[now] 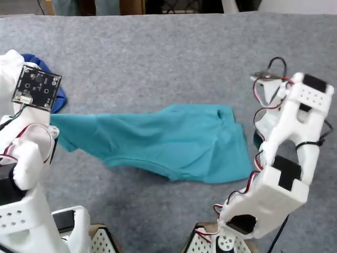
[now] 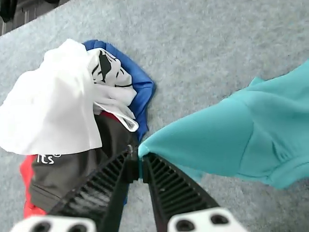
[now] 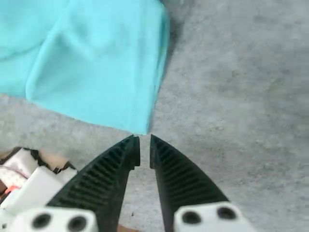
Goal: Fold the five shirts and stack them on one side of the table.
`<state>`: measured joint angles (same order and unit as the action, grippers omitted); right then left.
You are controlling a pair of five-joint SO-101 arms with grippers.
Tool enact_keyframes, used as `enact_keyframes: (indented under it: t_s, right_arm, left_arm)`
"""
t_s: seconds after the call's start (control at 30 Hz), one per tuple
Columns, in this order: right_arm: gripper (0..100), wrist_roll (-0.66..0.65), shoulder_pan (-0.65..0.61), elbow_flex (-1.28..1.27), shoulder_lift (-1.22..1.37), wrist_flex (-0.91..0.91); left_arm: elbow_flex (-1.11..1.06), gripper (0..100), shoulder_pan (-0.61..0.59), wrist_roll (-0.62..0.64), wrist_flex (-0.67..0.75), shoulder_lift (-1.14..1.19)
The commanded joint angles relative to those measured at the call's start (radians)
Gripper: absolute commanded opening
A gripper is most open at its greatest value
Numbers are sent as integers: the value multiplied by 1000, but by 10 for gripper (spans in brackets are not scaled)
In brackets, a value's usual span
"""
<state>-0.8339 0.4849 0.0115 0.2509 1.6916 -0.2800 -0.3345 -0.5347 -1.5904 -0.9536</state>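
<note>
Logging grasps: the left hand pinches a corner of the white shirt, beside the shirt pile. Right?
No: the left wrist view shows the left hand pinching a corner of the teal shirt, beside the shirt pile.

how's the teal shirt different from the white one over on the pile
The teal shirt lies spread out across the grey table; the white shirt sits bunched atop a heap of other shirts. The teal shirt has a corner pinched in the left pincer; nothing grips the white shirt. Neither lies as a neat folded square.
</note>
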Motion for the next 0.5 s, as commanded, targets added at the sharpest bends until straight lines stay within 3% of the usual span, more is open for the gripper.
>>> enact_keyframes:
  t_s: [0.0, 0.27, 0.47]
  right_arm:
    - [118, -14, -12, -74, -101, -55]
    - [136, -127, -26, -280, -302, -141]
    - [137, -253, -180, -450, -380, -203]
  left_arm:
    - [-1, 29, -13, -9, 60, -15]
    - [-1, 29, -170, -12, 160, -58]
    - [-111, 29, -168, -11, 192, -77]
